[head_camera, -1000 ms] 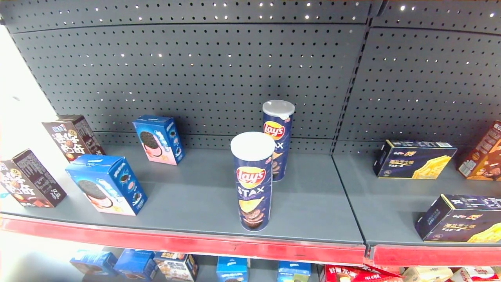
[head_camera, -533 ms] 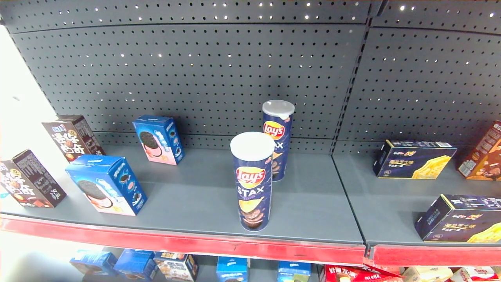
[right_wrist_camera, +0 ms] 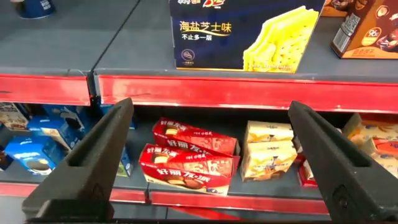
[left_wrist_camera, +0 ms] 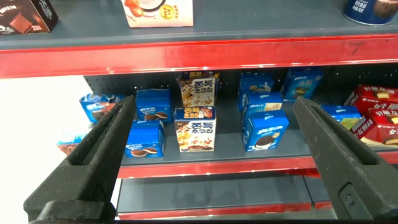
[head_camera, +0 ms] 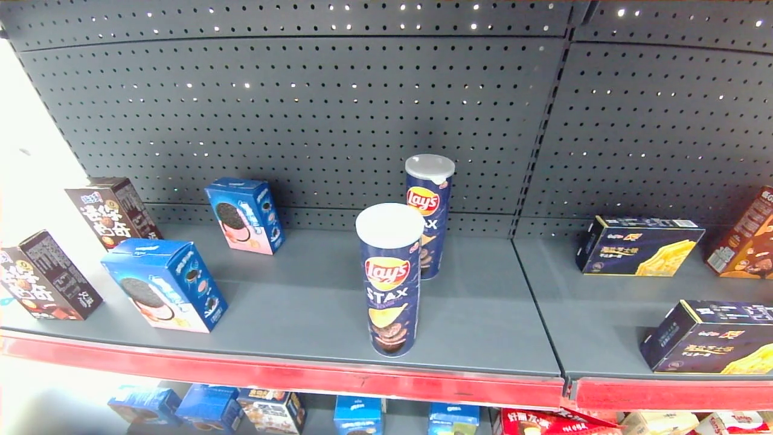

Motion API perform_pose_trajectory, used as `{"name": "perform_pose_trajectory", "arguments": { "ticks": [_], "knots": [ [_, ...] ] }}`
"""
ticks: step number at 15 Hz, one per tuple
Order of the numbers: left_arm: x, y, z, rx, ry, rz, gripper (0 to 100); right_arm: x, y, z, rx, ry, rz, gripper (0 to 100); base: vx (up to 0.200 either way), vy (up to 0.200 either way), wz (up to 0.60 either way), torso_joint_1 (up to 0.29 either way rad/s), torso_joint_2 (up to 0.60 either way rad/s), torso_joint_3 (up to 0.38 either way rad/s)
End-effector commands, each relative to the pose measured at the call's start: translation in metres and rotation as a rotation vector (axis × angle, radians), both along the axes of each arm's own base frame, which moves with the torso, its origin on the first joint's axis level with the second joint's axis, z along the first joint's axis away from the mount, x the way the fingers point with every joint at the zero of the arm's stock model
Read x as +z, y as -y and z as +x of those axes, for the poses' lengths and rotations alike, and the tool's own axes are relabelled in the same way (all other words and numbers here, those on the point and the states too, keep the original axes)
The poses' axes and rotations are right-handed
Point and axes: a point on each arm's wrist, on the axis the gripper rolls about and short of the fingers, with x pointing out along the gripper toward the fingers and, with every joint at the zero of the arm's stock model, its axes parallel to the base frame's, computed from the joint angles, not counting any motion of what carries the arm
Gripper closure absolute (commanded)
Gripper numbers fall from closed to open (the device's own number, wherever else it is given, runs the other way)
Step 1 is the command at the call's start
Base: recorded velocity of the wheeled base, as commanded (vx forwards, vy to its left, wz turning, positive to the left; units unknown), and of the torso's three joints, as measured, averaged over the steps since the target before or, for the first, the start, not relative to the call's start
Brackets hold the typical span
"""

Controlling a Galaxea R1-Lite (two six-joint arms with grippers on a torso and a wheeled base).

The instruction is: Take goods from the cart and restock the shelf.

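Two tall dark blue chip cans stand upright on the grey shelf (head_camera: 314, 302): the front can (head_camera: 390, 279) near the red front edge, the rear can (head_camera: 428, 212) close to the pegboard. My left gripper (left_wrist_camera: 217, 155) is open and holds nothing, in front of the lower shelf with blue cookie boxes (left_wrist_camera: 267, 127). My right gripper (right_wrist_camera: 211, 162) is open with nothing in it, facing the lower shelf's red boxes (right_wrist_camera: 189, 163) under a dark blue cracker box (right_wrist_camera: 242, 34).
Blue cookie boxes (head_camera: 164, 284) and dark brown boxes (head_camera: 47, 277) stand at the shelf's left. Dark blue cracker boxes (head_camera: 640, 246) lie on the right section. Free shelf room lies between the cookie boxes and the cans. A red lip (head_camera: 284, 371) runs along the front.
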Motion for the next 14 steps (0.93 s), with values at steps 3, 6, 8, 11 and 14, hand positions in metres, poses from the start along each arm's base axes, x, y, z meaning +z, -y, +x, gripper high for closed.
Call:
{"name": "perform_pose_trajectory", "arguments": {
  "ticks": [3,6,8,11,14],
  "knots": [
    [0.000,0.000,0.000,0.000,-0.002,0.000,0,0.000,0.000,0.000,0.000,-0.003,0.001,0,0.000,0.000,0.00,0.000,0.00,0.000],
    [0.000,0.000,0.000,-0.003,-0.001,0.005,0,0.000,0.000,0.000,0.000,-0.003,0.001,0,0.000,0.000,0.00,0.000,0.00,0.000],
    [0.000,-0.001,0.000,-0.072,-0.001,0.014,0,0.000,0.000,0.000,0.000,-0.003,0.001,0,0.000,0.000,0.00,0.000,0.00,0.000],
    [0.003,-0.003,0.000,-0.156,0.012,0.024,0,0.000,0.000,0.000,0.000,-0.003,-0.001,0,0.000,0.000,0.00,0.000,0.00,0.000],
    [0.063,0.004,0.021,-0.185,-0.035,0.076,0,0.000,0.000,0.000,0.000,-0.003,0.001,0,0.000,0.000,0.00,0.000,0.00,0.000]
  ]
}}
